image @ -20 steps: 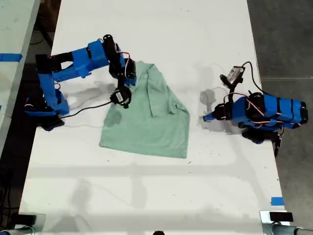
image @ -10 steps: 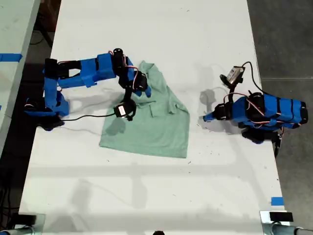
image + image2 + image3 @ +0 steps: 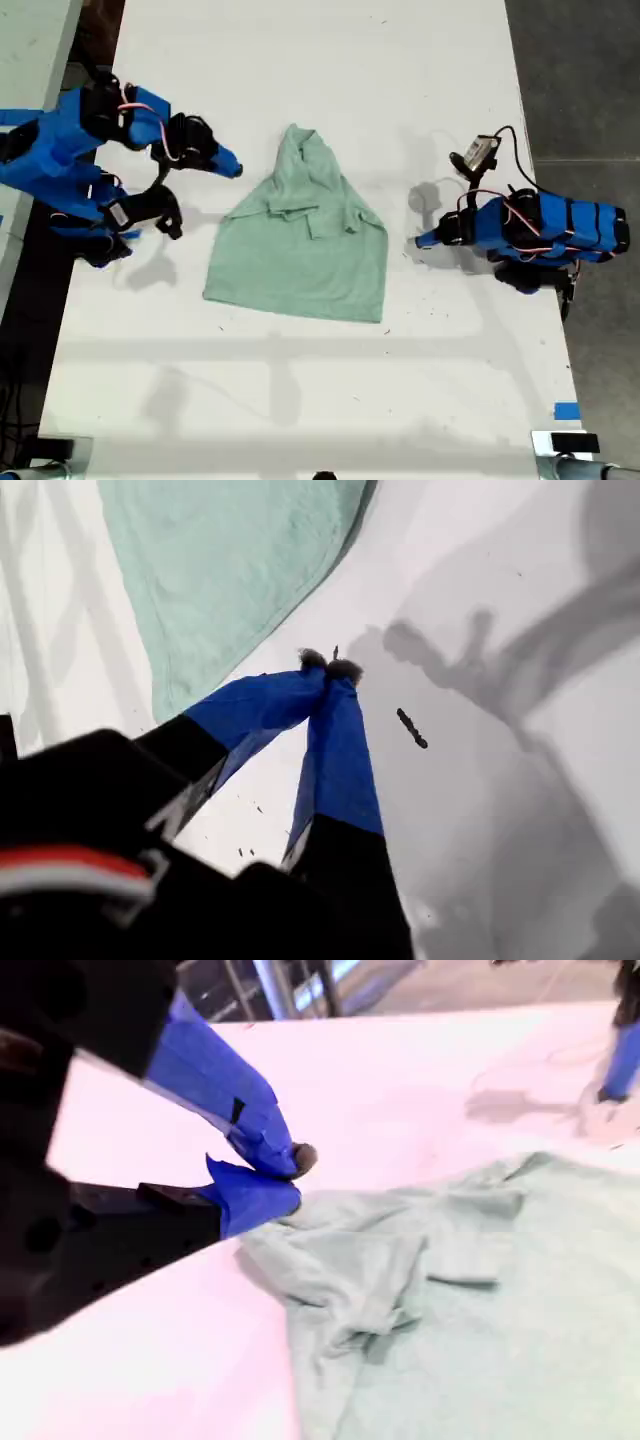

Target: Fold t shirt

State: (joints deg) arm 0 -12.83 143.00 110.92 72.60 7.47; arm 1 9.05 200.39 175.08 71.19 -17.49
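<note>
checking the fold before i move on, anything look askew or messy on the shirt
Yes. The t shirt isn't a tidy rectangle: its end toward the exterior view's top tapers to a bunched, wrinkled point, with a small flap lying crooked across the middle. Neither tool holds it. The table shows nothing else odd.

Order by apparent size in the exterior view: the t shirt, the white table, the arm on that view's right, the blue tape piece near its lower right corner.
Largest to smallest:
1. white table
2. t shirt
3. arm on the exterior view's right
4. blue tape piece
None look alike.
</note>
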